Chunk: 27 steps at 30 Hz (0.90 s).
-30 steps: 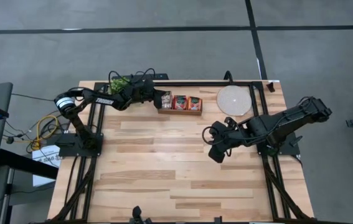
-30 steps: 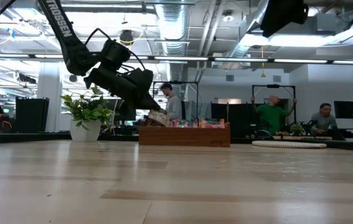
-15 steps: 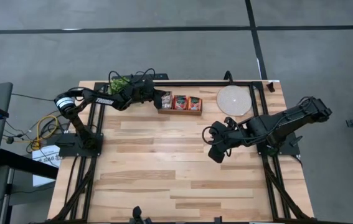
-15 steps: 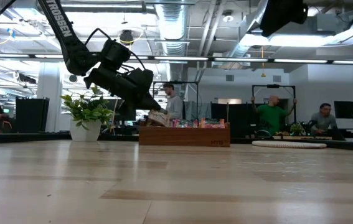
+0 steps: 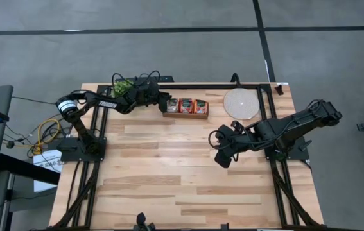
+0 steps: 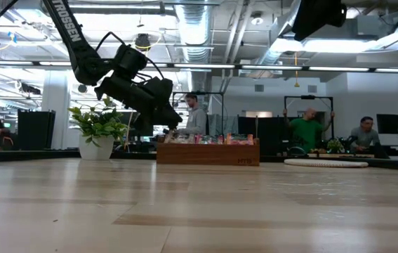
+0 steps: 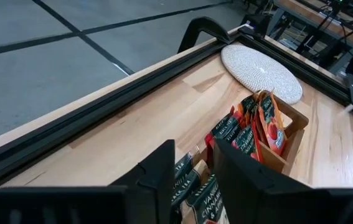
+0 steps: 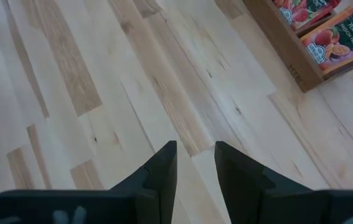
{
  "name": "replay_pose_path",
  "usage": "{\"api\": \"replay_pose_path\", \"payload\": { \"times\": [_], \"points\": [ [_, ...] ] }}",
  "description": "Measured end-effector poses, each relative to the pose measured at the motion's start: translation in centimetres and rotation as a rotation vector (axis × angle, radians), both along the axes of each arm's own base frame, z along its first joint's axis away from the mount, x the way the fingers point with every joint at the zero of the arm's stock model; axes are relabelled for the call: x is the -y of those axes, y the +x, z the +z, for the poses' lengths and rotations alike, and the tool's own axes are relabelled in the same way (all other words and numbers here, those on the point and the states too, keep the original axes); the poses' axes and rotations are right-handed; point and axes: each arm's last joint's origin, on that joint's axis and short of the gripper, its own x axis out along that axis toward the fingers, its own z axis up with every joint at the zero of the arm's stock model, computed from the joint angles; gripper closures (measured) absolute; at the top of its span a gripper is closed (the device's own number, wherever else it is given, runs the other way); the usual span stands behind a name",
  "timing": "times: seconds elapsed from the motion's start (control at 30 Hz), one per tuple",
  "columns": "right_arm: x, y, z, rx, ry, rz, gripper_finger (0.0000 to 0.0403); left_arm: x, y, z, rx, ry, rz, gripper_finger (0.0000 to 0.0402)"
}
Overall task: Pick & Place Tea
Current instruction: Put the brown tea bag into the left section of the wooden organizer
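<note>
A long brown wooden tray (image 5: pixel 185 114) with compartments is seen standing near the table's far edge, and every place below is given from it. The tray is filled with tea sachets (image 5: pixel 192 106) set upright on edge: pale green-white ones (image 7: pixel 196 186) are packed in the compartment at the end nearest the left arm, while red and orange ones (image 7: pixel 258 124) are held in the compartments toward the other end. In the right wrist view, an orange sachet (image 8: pixel 337 41) and a red sachet (image 8: pixel 301 9) are shown leaning in the end compartments behind the tray's front wall (image 8: pixel 288 43). The left gripper (image 5: pixel 164 102) is held just over the tray's left end, above the green-white sachets; its fingers (image 7: pixel 157 177) are parted by a narrow gap, and nothing is seen clamped between them. Whether the fingertips touch the sachets below cannot be told. The right gripper (image 5: pixel 222 159) is parked over bare table (image 5: pixel 169 173) in front of the tray and off to the tray's right, well apart from it; its fingers (image 8: pixel 162 168) are likewise parted a little and nothing is held. A round pale woven disc (image 5: pixel 241 103) is laid flat just beyond the tray's right end, apart from it. A potted green plant (image 6: pixel 99 132) is placed past the tray's left end, by the left arm.
</note>
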Motion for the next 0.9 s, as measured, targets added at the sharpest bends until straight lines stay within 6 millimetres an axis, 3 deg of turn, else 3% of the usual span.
{"api": "replay_pose_path", "payload": {
  "times": [0.33, 0.43, 0.63, 0.9],
  "points": [
    [0.0, 0.0, 0.0, 0.0, -0.001, 0.0, 0.0301, 0.3, 0.8, 1.4, 0.045, 0.062, -0.084, 0.0298],
    [0.0, 0.0, 0.0, 0.001, -0.002, -0.001, 0.0301, 0.6, 1.9, 1.8, -0.059, 0.08, -0.121, 0.0298],
    [0.0, 0.1, 0.0, 0.007, -0.001, -0.002, 0.0301, 0.4, 3.3, 3.3, -0.324, 0.152, -0.02, 0.0298],
    [0.0, 0.1, 0.1, 0.01, 0.0, -0.002, 0.0301, 0.5, 3.6, 3.9, -0.426, 0.101, -0.033, 0.0298]
  ]
}}
